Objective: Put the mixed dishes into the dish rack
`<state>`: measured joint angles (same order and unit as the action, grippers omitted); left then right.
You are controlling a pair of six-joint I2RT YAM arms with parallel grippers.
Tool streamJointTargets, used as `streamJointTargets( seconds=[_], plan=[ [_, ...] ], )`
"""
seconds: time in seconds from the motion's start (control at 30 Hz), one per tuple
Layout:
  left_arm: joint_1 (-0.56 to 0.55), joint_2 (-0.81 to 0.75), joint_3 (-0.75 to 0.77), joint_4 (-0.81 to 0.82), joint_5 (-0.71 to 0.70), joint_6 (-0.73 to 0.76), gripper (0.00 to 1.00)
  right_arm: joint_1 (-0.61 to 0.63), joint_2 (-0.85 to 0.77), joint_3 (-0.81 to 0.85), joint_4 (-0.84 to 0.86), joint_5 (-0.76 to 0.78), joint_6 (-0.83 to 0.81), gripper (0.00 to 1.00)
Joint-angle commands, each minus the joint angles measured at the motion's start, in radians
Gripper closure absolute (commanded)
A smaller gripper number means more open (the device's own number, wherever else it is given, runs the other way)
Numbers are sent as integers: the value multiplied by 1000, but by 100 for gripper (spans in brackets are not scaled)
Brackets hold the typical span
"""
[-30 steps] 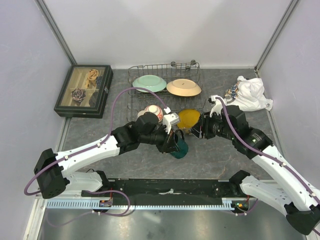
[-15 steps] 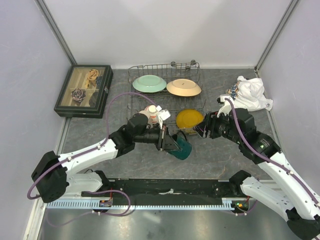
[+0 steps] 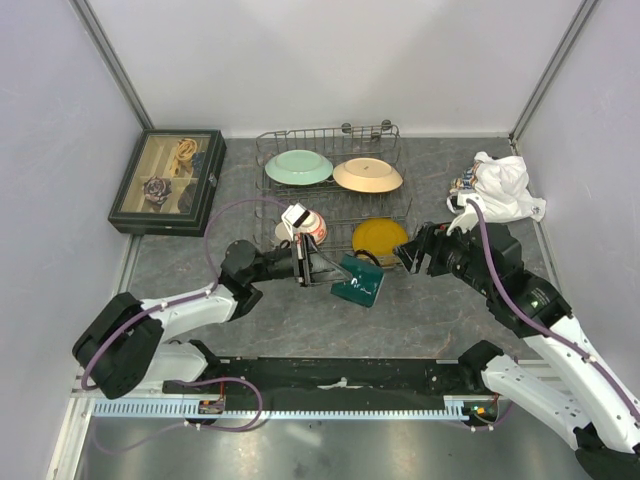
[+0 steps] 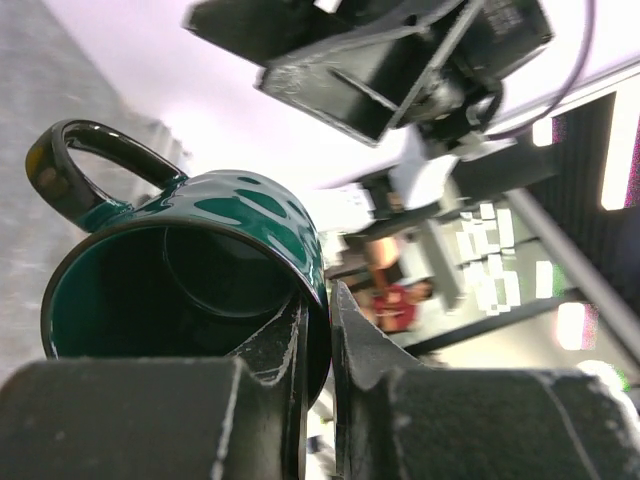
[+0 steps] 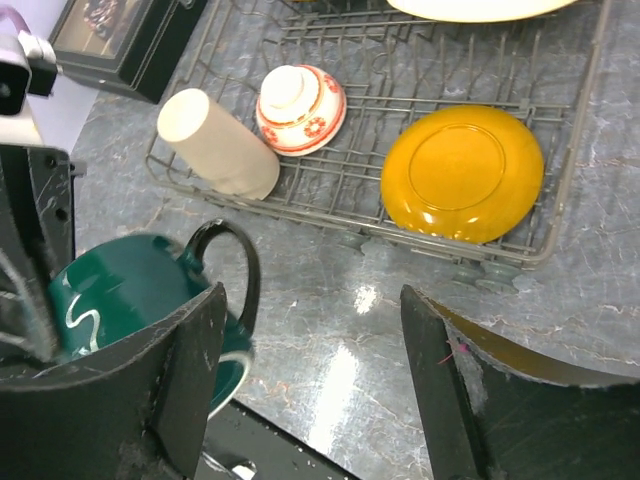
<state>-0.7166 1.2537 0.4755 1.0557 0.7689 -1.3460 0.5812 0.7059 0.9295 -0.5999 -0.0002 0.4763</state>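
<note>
the rack (image 3: 325, 131) already holds every dish but one. your right end effector (image 5: 312, 360) has drawn back toward its side, fingers spread and empty — your left end effector (image 4: 318, 320) alone now pinches the mug (image 3: 358, 283) by its rim, tipped, just before the rack's front edge. load it next.

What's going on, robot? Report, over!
Left gripper shut on dark green mug by rim. Right gripper open, empty. Mug outside dish rack, not yet loaded. Nothing between them.
</note>
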Motion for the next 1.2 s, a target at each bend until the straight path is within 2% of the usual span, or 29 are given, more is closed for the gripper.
streamJointTargets(
  seconds=[0.0,0.17,0.3,0.53,0.83,1.17],
  plan=[
    [3,38,-9,426,13,-235,99,-6,-3,-11,25,49,27,21],
    [3,35,-31,448,26,-211,99,-7,-11,-11,44,63,122,18],
    [3,27,-43,460,29,-173,98,-9,-25,-64,101,7,316,18],
    [3,46,-17,500,58,-98,98,-9,-62,-222,328,-139,594,20],
    [2,88,20,512,81,57,98,-9,-92,-245,377,-165,660,20],
    [2,78,43,491,61,307,98,-11,-98,-294,425,-185,697,20]
  ],
)
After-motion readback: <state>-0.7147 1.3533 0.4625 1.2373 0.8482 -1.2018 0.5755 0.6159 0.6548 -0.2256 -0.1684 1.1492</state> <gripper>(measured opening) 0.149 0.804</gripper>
